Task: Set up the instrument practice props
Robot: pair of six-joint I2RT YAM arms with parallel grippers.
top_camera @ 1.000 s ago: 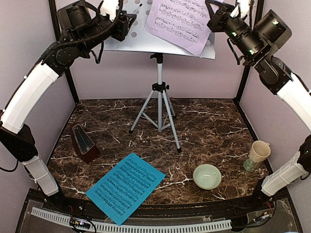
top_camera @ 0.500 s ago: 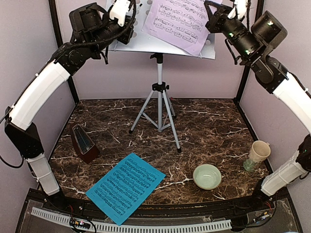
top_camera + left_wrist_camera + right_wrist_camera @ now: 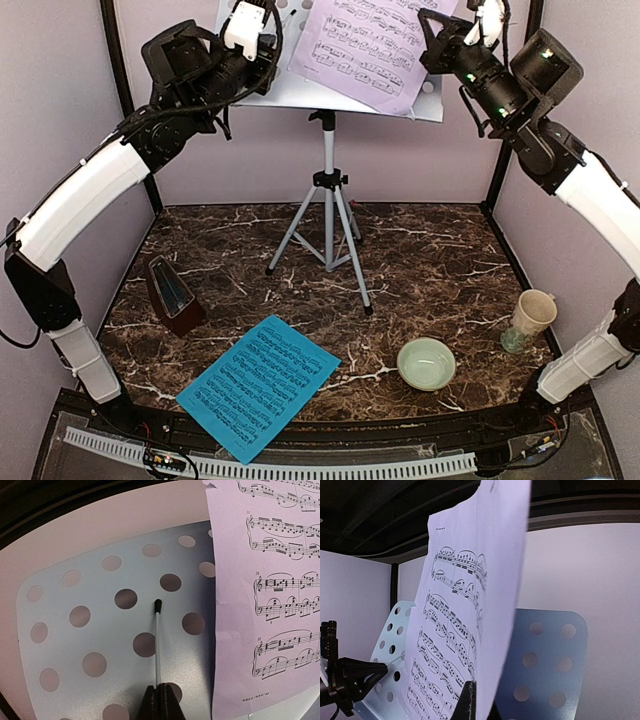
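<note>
The silver tripod music stand (image 3: 328,215) stands at the back middle, its white perforated desk (image 3: 290,92) up top. My left gripper (image 3: 270,48) (image 3: 160,694) is at the desk's left half, shut on a thin white page-holder wire (image 3: 157,645) with a black tip. A lavender page (image 3: 362,45) (image 3: 465,630) lies against the desk's right half, and my right gripper (image 3: 432,40) (image 3: 472,694) is shut on its edge. A cyan page (image 3: 258,385) lies flat near the table's front. The reddish-brown metronome (image 3: 172,293) stands at the left.
A pale green bowl (image 3: 426,362) sits front right and a cream mug (image 3: 530,318) at the right edge. Dark frame posts (image 3: 122,70) and walls close in the back and sides. The tripod legs (image 3: 355,255) spread over the back middle of the marble table (image 3: 430,270).
My left gripper has shut on the holder wire. My right gripper has shifted slightly left, keeping the lavender page.
</note>
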